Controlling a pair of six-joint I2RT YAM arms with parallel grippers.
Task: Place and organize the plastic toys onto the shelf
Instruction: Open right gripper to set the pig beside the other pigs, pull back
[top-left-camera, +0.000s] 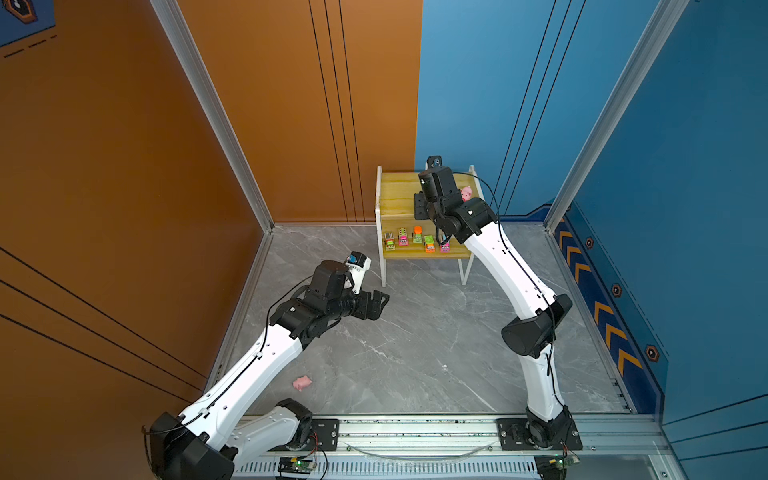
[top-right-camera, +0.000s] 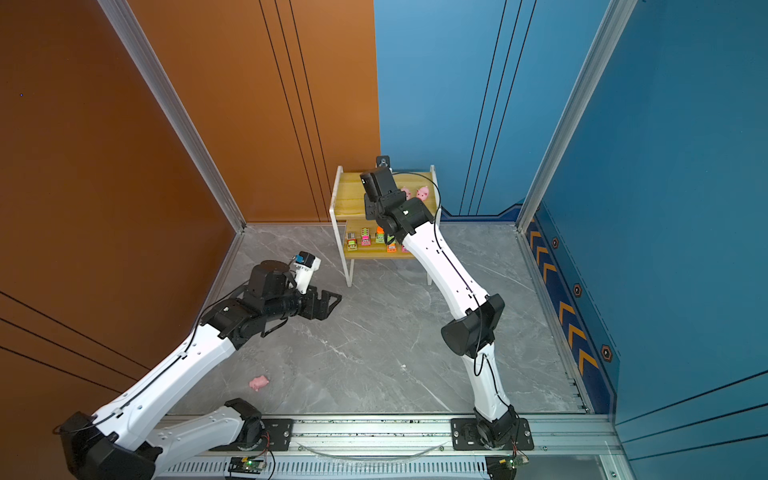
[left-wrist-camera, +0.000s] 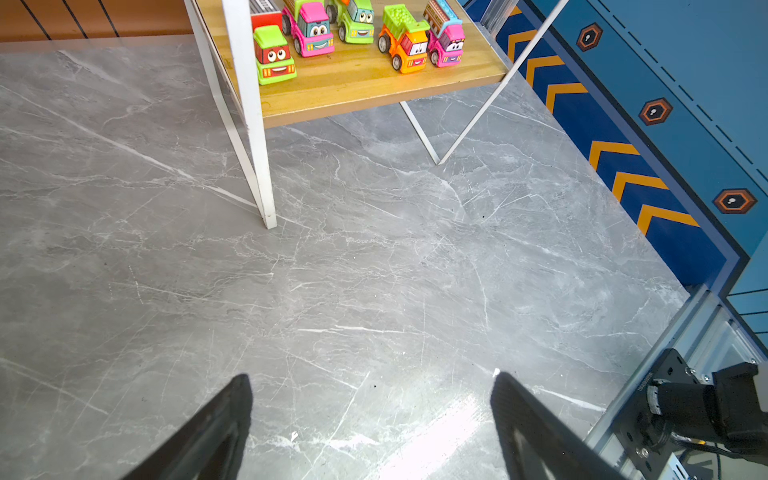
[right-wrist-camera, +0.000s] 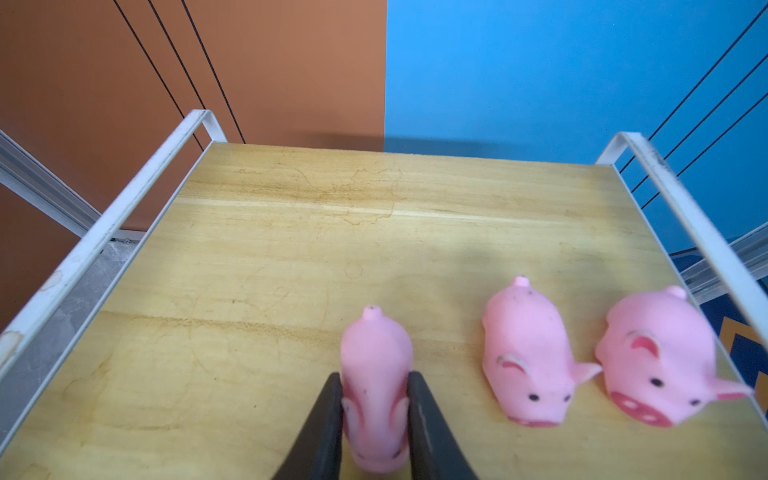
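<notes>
pig (right-wrist-camera: 376, 386) on the shelf (right-wrist-camera: 291, 232) pinched between right fingers (right-wrist-camera: 328, 419); left fingers (left-wrist-camera: 216, 428) spread wide.

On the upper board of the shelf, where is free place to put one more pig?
Upper board: bare from its white side rail across to the pig between the right gripper's fingers, and along the back edge. Crowded beside that pig: two pigs fill the front up to the other rail.

In the top left view the right arm (top-left-camera: 453, 208) hid most pigs (top-right-camera: 423, 193) on the shelf; the left wrist view's edge cut off truck (left-wrist-camera: 266, 12) tops.
</notes>
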